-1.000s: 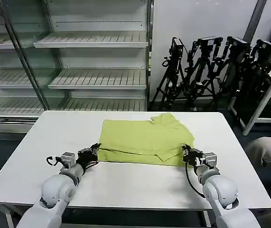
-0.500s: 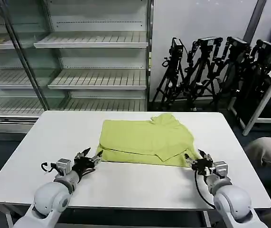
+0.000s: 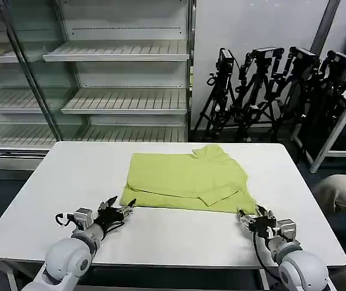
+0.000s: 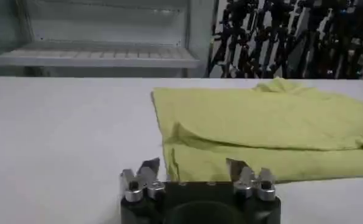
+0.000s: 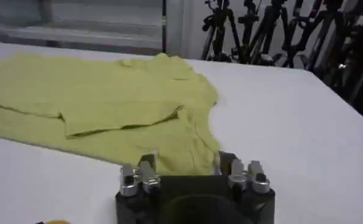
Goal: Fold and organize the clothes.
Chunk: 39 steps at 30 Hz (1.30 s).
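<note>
We see both grippers drawn back toward table's 6 o'clock edge since earlier frames. Left gripper (image 3: 119, 207), jaws spread, empty, now just off shirt (image 3: 188, 180) near-left corner; that corner tugged out toward 7 o'clock. Right gripper (image 3: 254, 216), jaws spread, empty, just off near-right corner, at 5 o'clock. Shirt folded, flat at centre of white table (image 3: 69, 176). Empty shelves (image 3: 118, 51) at 11 o'clock, tripods (image 3: 269, 91) at 1 o'clock; table between grippers and shirt bare.
</note>
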Motion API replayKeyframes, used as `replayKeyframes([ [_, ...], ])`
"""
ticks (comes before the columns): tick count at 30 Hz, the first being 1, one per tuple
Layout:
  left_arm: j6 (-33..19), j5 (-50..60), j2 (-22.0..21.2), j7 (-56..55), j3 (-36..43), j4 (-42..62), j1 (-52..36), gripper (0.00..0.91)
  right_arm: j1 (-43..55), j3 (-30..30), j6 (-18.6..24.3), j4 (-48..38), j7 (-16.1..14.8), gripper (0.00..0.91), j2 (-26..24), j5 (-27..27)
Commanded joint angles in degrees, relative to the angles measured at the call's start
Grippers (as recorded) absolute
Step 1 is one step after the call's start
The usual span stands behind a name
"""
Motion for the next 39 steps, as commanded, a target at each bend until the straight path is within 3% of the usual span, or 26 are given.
replayKeyframes([
  [1,0.16,-1.26,0.20,-0.43,0.11,0.46,0.39,0.020,-1.34,0.45,-0.02,0.00,0.01,0.000,-0.30,1.35],
  [21,-0.02,4.12,0.03,1.92,-1.21,-0.94,3.60,0.000,-5.53,0.76,0.07,5.17,-0.25,0.000,-0.01,0.53],
  [39,-0.06,5.39,2.30,3.44,-14.92,-18.33,27.41,0.000,-26.94,4.80,0.89,21.13,-1.27,0.000,0.65,-6.51],
])
